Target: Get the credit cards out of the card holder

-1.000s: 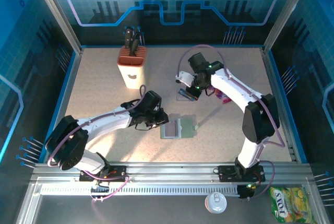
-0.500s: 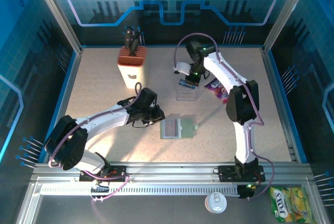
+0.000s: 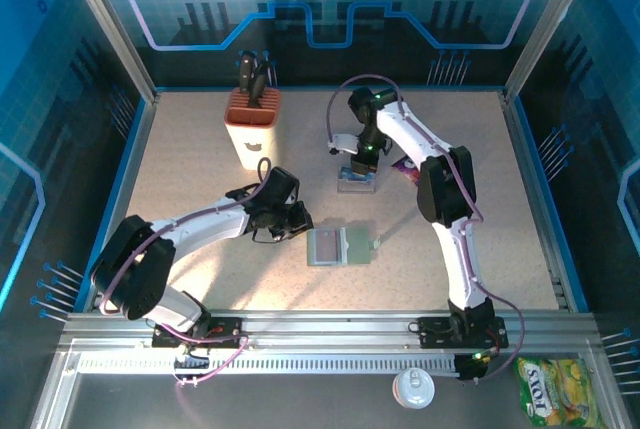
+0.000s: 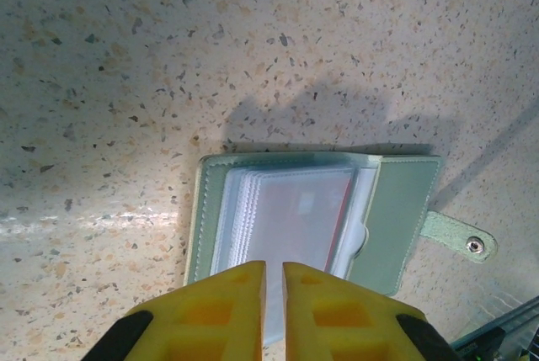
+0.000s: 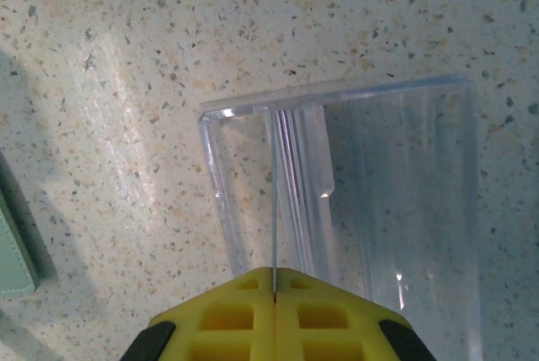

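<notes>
While the right pincer (image 5: 275,281) pinches one credit card (image 5: 275,209) over the clear tray (image 5: 404,209), the card holder (image 4: 404,209) lies open, perhaps not emptied; left pincer (image 4: 274,273) near-closed, empty.

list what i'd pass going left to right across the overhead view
knife block → left gripper → card holder → purple snack packet → yellow packet
</notes>
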### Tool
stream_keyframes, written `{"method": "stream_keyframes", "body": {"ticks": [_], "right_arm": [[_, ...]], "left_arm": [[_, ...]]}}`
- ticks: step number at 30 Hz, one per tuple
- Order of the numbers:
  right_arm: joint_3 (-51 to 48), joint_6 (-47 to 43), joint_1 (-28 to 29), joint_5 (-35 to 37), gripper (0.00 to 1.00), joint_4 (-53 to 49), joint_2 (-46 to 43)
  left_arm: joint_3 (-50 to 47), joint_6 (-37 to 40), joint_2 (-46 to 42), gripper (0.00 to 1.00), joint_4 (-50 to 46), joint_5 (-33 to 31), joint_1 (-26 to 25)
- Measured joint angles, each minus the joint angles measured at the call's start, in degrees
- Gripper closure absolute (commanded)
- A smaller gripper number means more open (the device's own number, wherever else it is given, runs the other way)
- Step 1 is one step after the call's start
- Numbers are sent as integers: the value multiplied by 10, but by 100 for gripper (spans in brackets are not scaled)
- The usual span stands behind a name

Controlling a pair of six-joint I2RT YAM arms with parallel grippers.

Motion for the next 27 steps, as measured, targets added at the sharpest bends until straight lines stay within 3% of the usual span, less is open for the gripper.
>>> {"method": "stream_keyframes", "body": {"ticks": [23, 27], "right_arm": [[32, -26, 61, -40, 100, -64, 32], [30, -24, 55, -45, 90, -78, 32]], "left_arm": [[-12, 1, 0, 88, 9, 4, 3], [-12, 1, 0, 87, 15, 5, 3]]}}
